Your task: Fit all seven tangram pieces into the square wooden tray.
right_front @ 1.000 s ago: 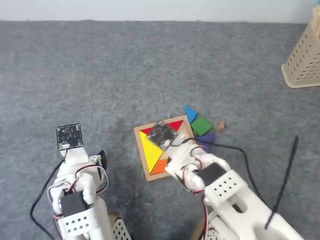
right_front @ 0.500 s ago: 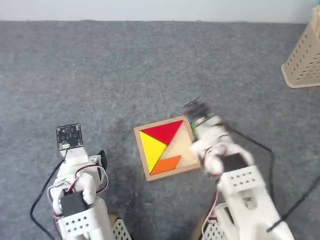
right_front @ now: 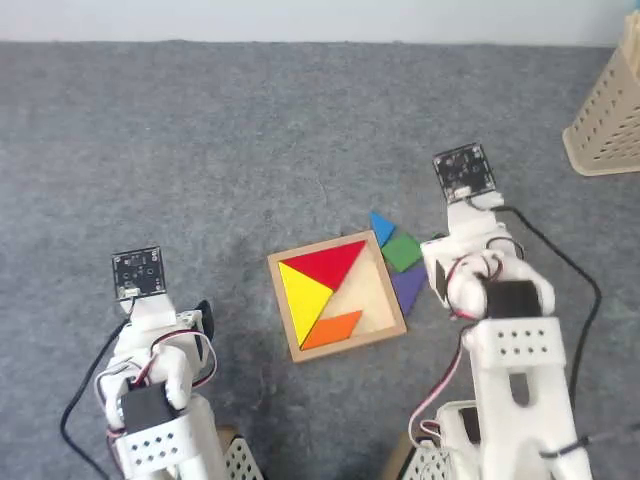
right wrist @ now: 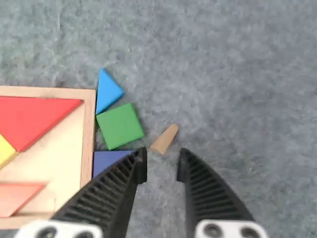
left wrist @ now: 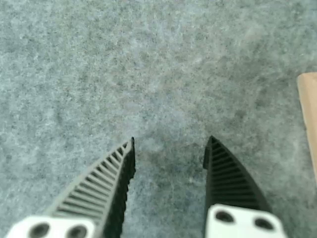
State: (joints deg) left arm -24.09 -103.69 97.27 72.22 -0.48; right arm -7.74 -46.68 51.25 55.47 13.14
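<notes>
Evidently empty, the right gripper (right wrist: 161, 157) hung with jaws slightly parted just short of the tan piece (right wrist: 164, 139), which lay near the green square (right wrist: 120, 126) outside the tray (right wrist: 89, 130). A clean pick probably called for spreading wider, straddling the piece's narrow sides and descending straight. Farther off, the left gripper (left wrist: 171, 144) sat spread over carpet (left wrist: 148, 64).

Red triangle (right_front: 328, 264), green square (right_front: 402, 251)

Indoor workspace (home or lab unclear): grey carpet (right_front: 250, 130), perforated basket (right_front: 610, 110).
</notes>
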